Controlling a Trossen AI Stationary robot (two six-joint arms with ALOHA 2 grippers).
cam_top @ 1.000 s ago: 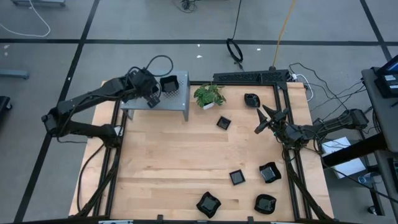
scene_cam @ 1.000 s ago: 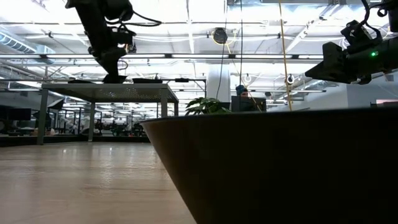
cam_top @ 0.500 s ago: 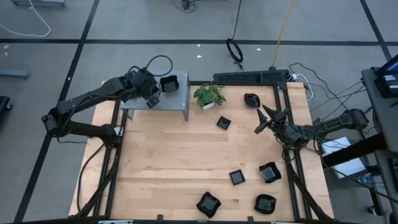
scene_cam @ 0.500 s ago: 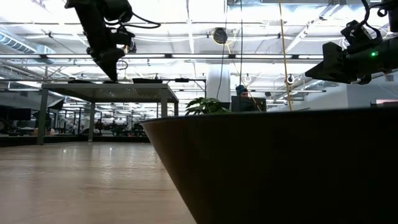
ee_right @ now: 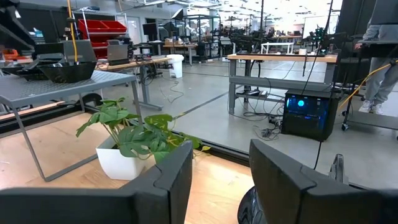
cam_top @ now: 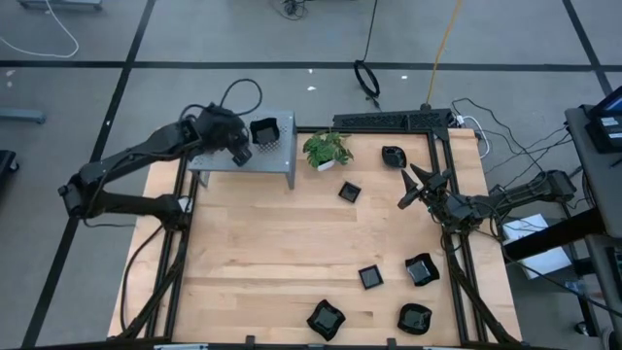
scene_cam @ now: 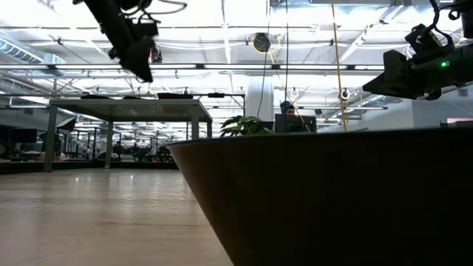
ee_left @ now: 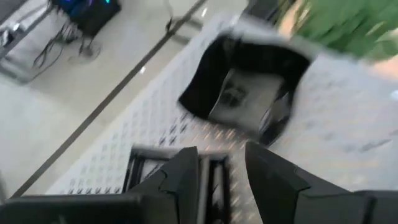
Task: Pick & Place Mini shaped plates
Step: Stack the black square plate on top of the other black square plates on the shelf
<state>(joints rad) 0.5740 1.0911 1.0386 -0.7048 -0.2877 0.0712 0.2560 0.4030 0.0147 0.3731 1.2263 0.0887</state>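
- Two arms were at the table: the left gripper hung over the small grey metal stand at the table's far left corner, and the right gripper waited above the right edge, well apart from it.
- Two black plates sat on the stand's perforated top, just beside the left gripper; in the left wrist view those plates lay ahead of the fingers, which stood parted and held nothing.
- The right gripper's fingers were spread apart with nothing between them, pointing towards the potted plant.
- Six more black plates lay on the wooden table: one near the far edge right of the plant, a small square one near the middle, another square one nearer the front, one by the right edge, and two at the front edge.
- In the low view a dark plate filled the foreground, close to the camera.
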